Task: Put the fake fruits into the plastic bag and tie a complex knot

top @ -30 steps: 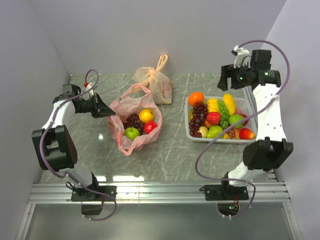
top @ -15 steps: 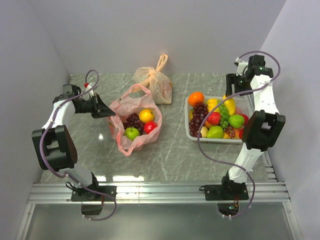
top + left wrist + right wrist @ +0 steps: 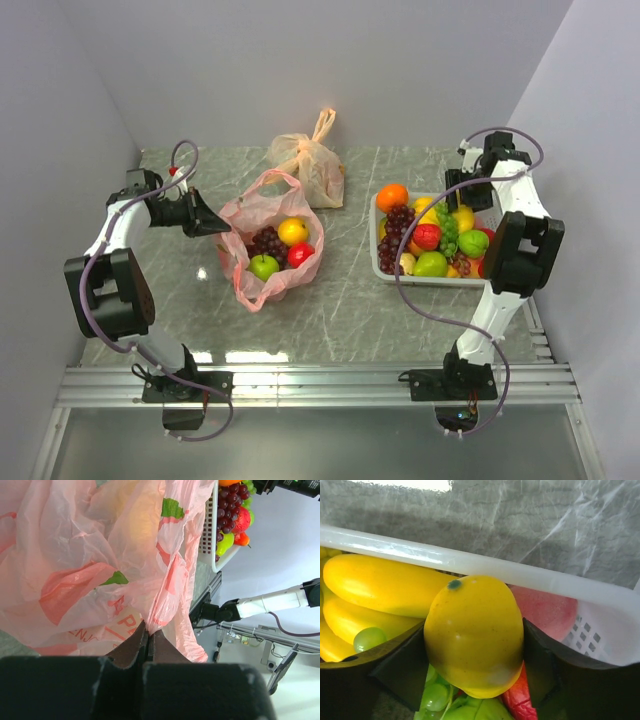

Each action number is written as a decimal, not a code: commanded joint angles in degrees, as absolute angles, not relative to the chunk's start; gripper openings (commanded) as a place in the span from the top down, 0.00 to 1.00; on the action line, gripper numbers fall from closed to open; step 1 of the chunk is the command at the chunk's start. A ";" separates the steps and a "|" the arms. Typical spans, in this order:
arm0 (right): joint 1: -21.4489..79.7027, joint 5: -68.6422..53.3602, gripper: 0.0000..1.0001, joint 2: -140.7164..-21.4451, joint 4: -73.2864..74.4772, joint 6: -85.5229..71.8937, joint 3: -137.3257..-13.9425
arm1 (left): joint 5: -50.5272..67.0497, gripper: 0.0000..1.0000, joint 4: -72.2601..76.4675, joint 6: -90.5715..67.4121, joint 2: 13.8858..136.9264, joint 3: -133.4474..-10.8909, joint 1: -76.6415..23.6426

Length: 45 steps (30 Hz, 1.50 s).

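- One yellow fruit (image 3: 472, 635), egg-shaped, lies just inside the far rim of the white basket (image 3: 395, 547), propped on the bananas (image 3: 380, 582) and other fruit.
- Right gripper (image 3: 474, 650) straddles it with fingers spread, one at each flank. Its long axis seems to run along them, so they close across its narrow width. They already grip it.
- Four fruits already sit in the pink bag (image 3: 262, 292), left of the basket and well apart from it.
- Left gripper (image 3: 147, 640) is pressed together, pinching the bag's edge and holding its mouth up.
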<state>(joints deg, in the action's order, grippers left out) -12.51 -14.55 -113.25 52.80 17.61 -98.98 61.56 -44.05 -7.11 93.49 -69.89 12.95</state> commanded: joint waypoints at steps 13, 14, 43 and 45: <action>-13.27 -15.99 0.61 -98.71 51.50 17.50 -103.88 | 62.05 0.99 -44.74 -5.71 93.16 -72.69 13.10; -13.18 -17.65 0.62 -97.66 51.76 17.14 -104.67 | 62.14 1.00 -44.82 -5.71 93.16 -72.60 13.10; 50.09 -20.05 0.64 -115.12 27.95 -2.63 -110.64 | 68.29 0.99 -46.76 -6.33 94.83 -75.67 13.27; 51.15 -17.24 0.63 -118.12 27.17 -3.25 -113.29 | 68.12 0.99 -47.20 -5.71 94.92 -75.76 13.27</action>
